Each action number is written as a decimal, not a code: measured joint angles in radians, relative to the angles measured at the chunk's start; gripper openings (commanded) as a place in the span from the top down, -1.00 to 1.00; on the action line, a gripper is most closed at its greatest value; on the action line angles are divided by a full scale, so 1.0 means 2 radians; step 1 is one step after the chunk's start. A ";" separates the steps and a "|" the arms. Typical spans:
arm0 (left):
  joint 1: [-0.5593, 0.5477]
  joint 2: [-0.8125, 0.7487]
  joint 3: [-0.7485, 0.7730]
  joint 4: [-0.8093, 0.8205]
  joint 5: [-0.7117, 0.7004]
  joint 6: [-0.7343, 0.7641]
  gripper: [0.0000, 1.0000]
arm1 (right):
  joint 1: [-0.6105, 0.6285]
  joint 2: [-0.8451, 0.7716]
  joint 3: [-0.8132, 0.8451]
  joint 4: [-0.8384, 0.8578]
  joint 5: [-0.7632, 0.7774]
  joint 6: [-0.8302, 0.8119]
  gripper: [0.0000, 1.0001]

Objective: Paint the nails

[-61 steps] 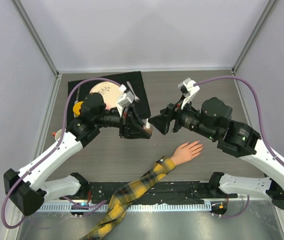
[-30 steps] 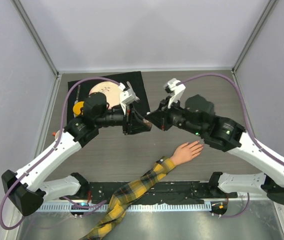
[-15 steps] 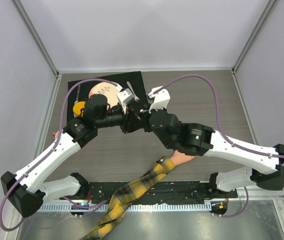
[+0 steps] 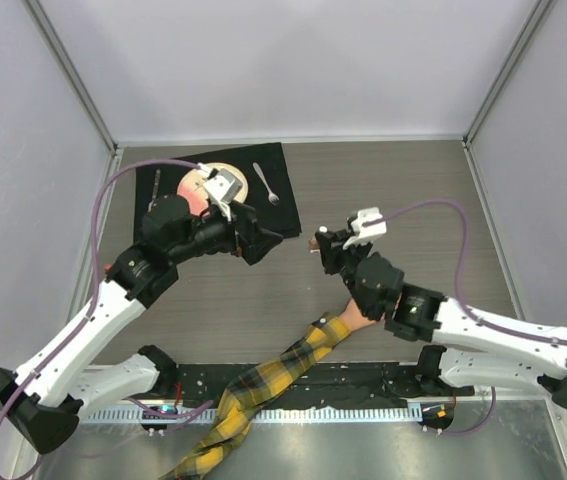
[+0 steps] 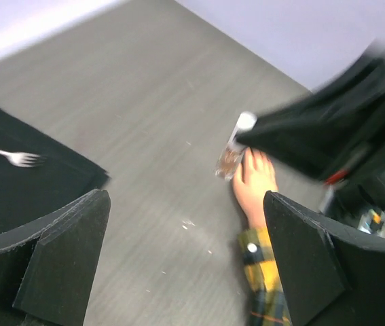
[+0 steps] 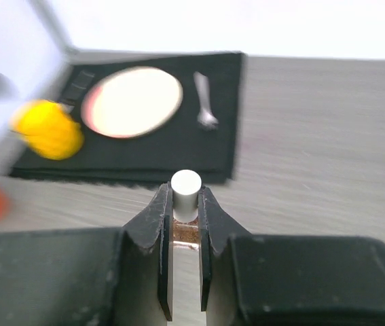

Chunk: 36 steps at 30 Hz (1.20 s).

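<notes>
My right gripper (image 6: 186,193) is shut on a small nail polish bottle (image 6: 186,185) with a white cap and brown glittery contents. In the left wrist view the bottle (image 5: 231,155) hangs tilted just above the fingertips of the pale mannequin hand (image 5: 257,185). The nails are too small and blurred to make out. From above, the right arm covers most of the hand (image 4: 349,318); the plaid sleeve (image 4: 281,372) runs toward the near edge. My left gripper (image 4: 271,236) stands open and empty to the left of the bottle, its fingers (image 5: 66,251) wide apart.
A black mat (image 4: 281,215) lies at the back left with a round plate (image 4: 201,180) and a fork (image 4: 266,183) on it. A yellow object (image 6: 46,129) sits at the mat's left end. Grey walls enclose the table.
My left gripper has opened, let go of the bottle and drawn back to the left. The right arm has lowered the bottle, still behind the mannequin hand.
</notes>
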 measured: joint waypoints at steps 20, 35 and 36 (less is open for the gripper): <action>0.011 -0.047 -0.046 0.045 -0.103 -0.003 -1.00 | -0.003 0.345 -0.214 0.584 0.153 -0.162 0.98; 0.014 -0.047 -0.047 0.056 -0.087 -0.012 -0.99 | -0.003 0.448 -0.214 0.629 0.168 -0.135 0.83; 0.014 -0.047 -0.047 0.056 -0.087 -0.012 -0.99 | -0.003 0.448 -0.214 0.629 0.169 -0.134 0.80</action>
